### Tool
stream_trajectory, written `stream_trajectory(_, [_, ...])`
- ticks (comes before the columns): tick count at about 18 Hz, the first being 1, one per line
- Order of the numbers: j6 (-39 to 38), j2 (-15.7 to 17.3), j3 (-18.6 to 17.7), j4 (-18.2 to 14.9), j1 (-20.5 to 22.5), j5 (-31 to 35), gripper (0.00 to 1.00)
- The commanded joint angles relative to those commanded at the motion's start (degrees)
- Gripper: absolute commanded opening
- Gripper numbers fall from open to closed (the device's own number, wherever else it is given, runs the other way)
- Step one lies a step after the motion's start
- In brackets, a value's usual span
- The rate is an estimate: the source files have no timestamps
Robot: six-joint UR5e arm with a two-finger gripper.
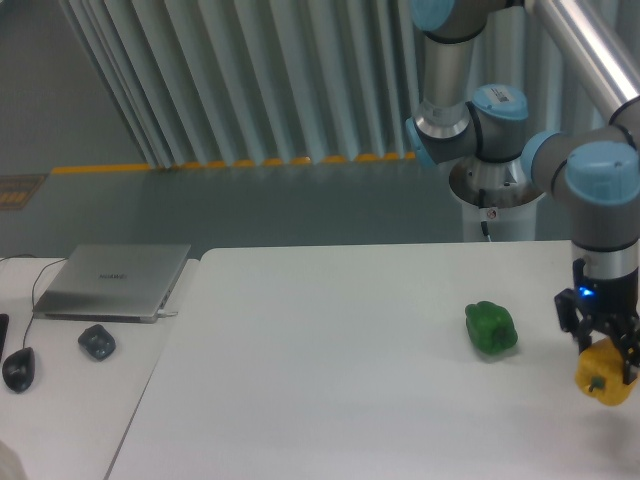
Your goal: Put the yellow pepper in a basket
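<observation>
The yellow pepper [602, 381] hangs above the white table [330, 380] at the far right, its dark stem facing the camera. My gripper [602, 362] points straight down and is shut on the pepper's top, with black fingers on either side of it. No basket shows in this view.
A green bell pepper [491, 328] lies on the table just left of the gripper. On the left side table are a closed silver laptop [115, 281], a dark grey object [97, 342] and a black mouse [18, 369]. The arm's base [497, 180] stands behind the table.
</observation>
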Motion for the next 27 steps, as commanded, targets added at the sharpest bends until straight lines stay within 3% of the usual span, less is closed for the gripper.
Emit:
stream_trajectory(4, [14.2,0.8,0.4,-7.6,2.9,0.9,0.49])
stream_trajectory(6, [14.7,1.0,0.5,-7.2,4.1,2.1,0.49])
stream_trajectory(7, [14.6,1.0,0.7,-5.6,4.5,2.2,0.49])
stream_trajectory(10, [14.7,0.4,0.6,4.0,5.4,2.6,0.49])
stream_trajectory(11, [14.8,0.4,0.7,5.0,6.3,3.6,0.49])
stream_trajectory(15, [18.5,-0.6,2.1,5.4,8.3,4.7,0.49])
stream_trajectory(16, [18.5,-1.0,2.4,6.9,8.6,4.7,0.49])
stream_trajectory(22, [18.1,-5.7,5.3,9.6,9.2,5.9,0.49])
stream_trajectory(24, [18.5,-6.8,5.5,10.5,11.2,6.0,0.49])
stream_trajectory(27, [18.4,-9.1,6.5,11.6,12.7,5.9,0.55])
